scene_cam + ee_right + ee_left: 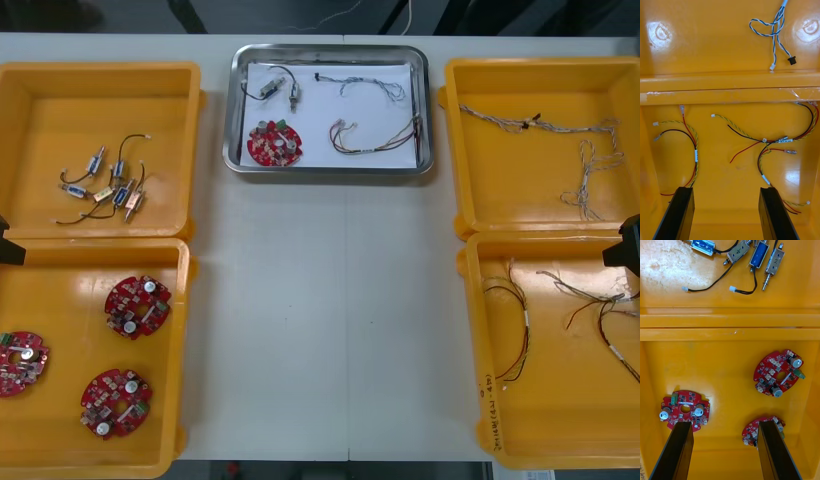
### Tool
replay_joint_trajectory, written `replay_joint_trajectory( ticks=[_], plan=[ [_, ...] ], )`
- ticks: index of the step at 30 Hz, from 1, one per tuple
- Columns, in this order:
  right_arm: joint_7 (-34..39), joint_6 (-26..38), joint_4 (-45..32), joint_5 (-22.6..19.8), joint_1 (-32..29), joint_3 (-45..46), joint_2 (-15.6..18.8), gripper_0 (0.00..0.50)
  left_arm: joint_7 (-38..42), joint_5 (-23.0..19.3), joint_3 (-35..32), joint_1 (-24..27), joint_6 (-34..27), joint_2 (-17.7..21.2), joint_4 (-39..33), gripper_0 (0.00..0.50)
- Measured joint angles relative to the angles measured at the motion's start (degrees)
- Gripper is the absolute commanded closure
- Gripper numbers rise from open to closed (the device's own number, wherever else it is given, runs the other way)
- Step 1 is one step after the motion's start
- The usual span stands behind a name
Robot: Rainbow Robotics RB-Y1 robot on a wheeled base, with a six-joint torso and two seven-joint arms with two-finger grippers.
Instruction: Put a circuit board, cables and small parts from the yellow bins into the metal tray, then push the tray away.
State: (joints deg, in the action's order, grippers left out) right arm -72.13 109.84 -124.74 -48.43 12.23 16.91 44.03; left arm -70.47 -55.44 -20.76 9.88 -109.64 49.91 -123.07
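Metal tray (330, 171) holds circuit board (274, 142) w/ cables (375, 135); we see L gripper (724, 425) fingers apart over red boards (769, 371), R gripper (725, 189) apart over red-yellow cables (696, 155).

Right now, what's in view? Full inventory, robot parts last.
table: 1, light, under everything
yellow bins: 4, yellow, two at each side
metal tray: 1, shiny rim, white inside, far centre between the bins
circuit boards: 4, red, three in near left bin, one in tray
small metal parts: about six, silver and blue with black leads, far left bin; a couple more in tray
blue and white cables: tangle, count unclear, far right bin; one in tray
red and yellow cables: several, near right bin; one bundle in tray
left end effector: black, open, over near left bin
right end effector: black, open, over near right bin
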Motion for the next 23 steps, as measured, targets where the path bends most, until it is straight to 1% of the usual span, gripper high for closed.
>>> replay_joint_trajectory(
  ticks=[23],
  plan=[
    [0.01,0.0,0.0,-0.31,-0.02,0.0,0.0,0.0,0.0,0.0,0.0,0.0,0.0,0.0,0.0,0.0]
  ],
)
